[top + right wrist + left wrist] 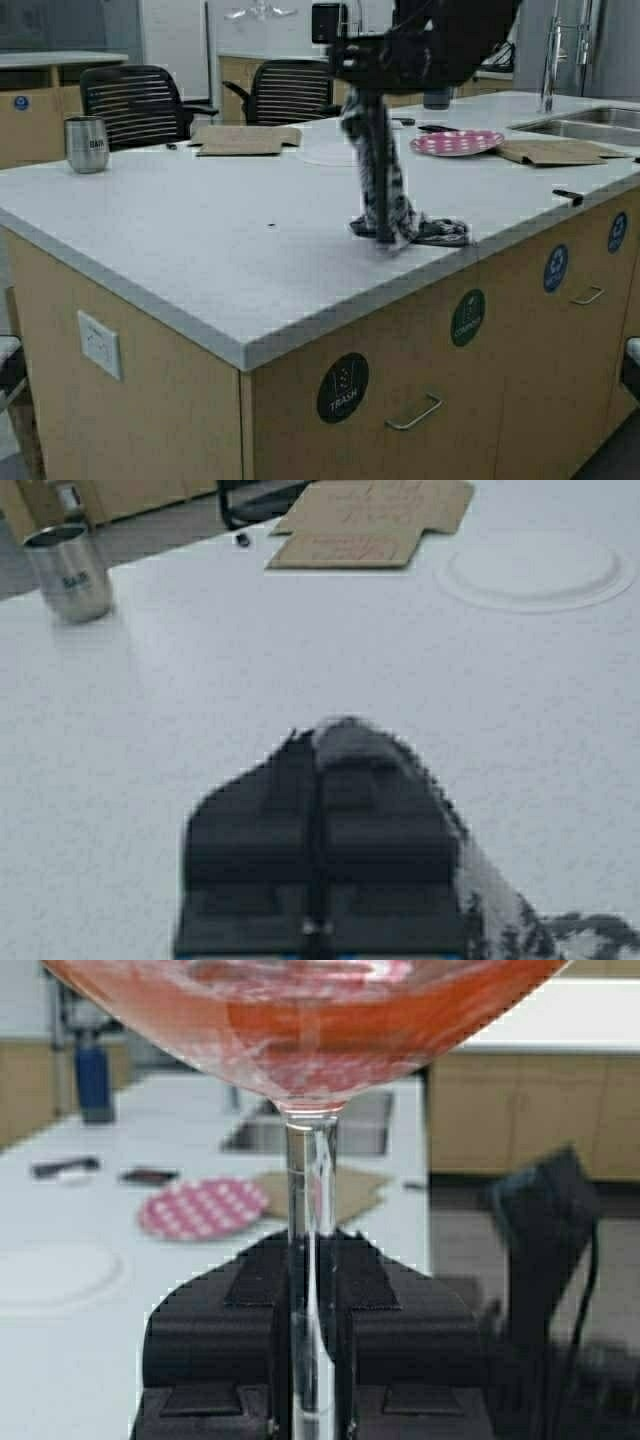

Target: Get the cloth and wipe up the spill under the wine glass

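Above the counter (200, 250), right gripper (318, 750) clenched on cloth (380, 180), left gripper (310, 1290) pinching wine glass (310, 1160) stem

Cloth (385, 195) hangs onto counter (200, 250); tumbler (87, 144) far left.

The wine glass (310, 1050) loses its rim and foot to the frame edges, and the cloth (520, 925) mostly hides behind the right tool (318, 780).

Dim, flat room light lies over the counter (200, 240), with only faint shadow under the hanging cloth (385, 190). Everything looks soft and blocky. Behind the wine glass (310, 1080), the background toward 12 o'clock is out of focus.
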Robot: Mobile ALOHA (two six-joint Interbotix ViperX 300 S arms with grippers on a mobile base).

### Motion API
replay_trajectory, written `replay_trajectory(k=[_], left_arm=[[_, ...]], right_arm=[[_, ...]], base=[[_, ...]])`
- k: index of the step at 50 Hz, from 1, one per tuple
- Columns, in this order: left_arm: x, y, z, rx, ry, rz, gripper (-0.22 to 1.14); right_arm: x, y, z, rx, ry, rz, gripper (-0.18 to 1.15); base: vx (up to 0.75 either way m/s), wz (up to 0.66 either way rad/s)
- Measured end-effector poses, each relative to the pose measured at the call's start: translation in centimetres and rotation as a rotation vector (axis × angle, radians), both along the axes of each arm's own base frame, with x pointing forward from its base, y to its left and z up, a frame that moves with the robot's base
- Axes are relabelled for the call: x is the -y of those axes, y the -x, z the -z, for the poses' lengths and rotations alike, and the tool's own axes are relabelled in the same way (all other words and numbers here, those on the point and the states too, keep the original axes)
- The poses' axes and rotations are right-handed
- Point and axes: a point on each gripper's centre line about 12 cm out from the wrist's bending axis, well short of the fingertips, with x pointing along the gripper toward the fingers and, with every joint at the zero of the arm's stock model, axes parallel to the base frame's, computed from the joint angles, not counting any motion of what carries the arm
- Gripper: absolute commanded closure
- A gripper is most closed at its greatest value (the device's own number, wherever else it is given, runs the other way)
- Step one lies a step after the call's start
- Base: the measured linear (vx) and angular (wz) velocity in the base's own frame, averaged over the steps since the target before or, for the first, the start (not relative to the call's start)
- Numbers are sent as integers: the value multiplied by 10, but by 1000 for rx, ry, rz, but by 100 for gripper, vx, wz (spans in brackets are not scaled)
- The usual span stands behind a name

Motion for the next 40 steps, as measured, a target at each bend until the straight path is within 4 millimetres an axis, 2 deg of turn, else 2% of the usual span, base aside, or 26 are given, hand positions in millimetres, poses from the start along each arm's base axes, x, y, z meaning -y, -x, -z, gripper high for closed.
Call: replay_trajectory(k=[5, 11, 18, 24, 32, 37, 40], left_arm=[[0, -2, -16, 12, 0, -10, 57], [0, -4, -32, 35, 8, -17, 57], [1, -7, -51, 65, 20, -22, 57], [1, -10, -57, 71, 21, -27, 57], [2, -10, -59, 73, 20, -27, 57], [2, -10, -59, 70, 19, -27, 57], [3, -12, -56, 64, 17, -26, 57]], right_arm=[[-29, 17, 30, -52, 30, -64, 89], [-67, 50, 70, -121, 78, -163, 89], [-108, 91, 99, -177, 101, -271, 89], [-139, 123, 109, -204, 98, -353, 89], [-171, 152, 106, -202, 75, -432, 89], [-173, 154, 102, -197, 72, -437, 89], [-165, 150, 98, -195, 74, -426, 89]], base=[[0, 0], [0, 0], [0, 0], [0, 0], [0, 0], [0, 0], [0, 0]])
